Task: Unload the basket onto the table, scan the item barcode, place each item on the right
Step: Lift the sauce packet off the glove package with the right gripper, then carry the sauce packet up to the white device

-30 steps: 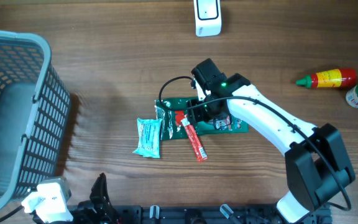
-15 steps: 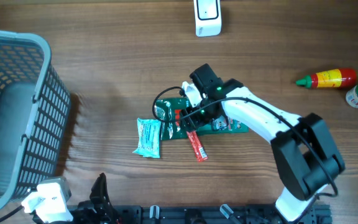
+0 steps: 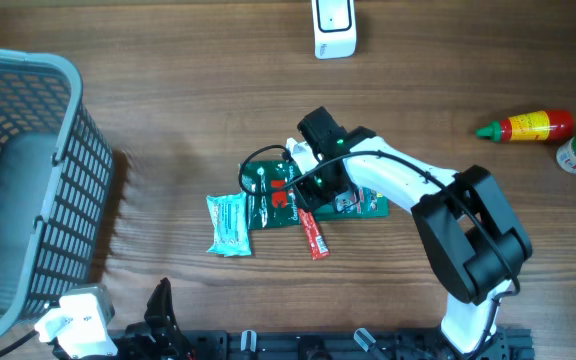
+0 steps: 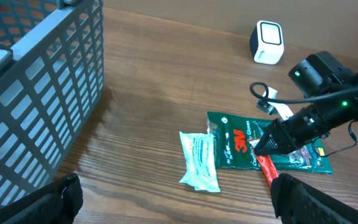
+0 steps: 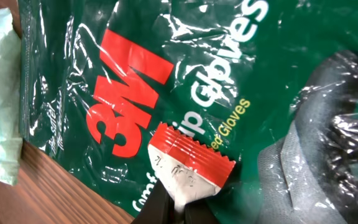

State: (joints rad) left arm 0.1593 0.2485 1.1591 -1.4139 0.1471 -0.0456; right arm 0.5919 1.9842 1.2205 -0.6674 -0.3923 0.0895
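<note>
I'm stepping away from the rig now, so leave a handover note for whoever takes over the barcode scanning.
Left gripper: open, empty, parked by the basket.
Right gripper: shut on the crimped end of the red sachet, which lies across the green glove pack.
Scanner: at the far edge, apart from both.
Done: sachet gripped. Left: lift it, carry it to the scanner, show its barcode.

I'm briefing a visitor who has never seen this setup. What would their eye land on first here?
First, the right gripper, shut on the crimped end of a red sachet that lies across the green 3M glove pack in the middle of the table. Next, the big grey basket filling the left side, and the small white scanner at the far edge.
</note>
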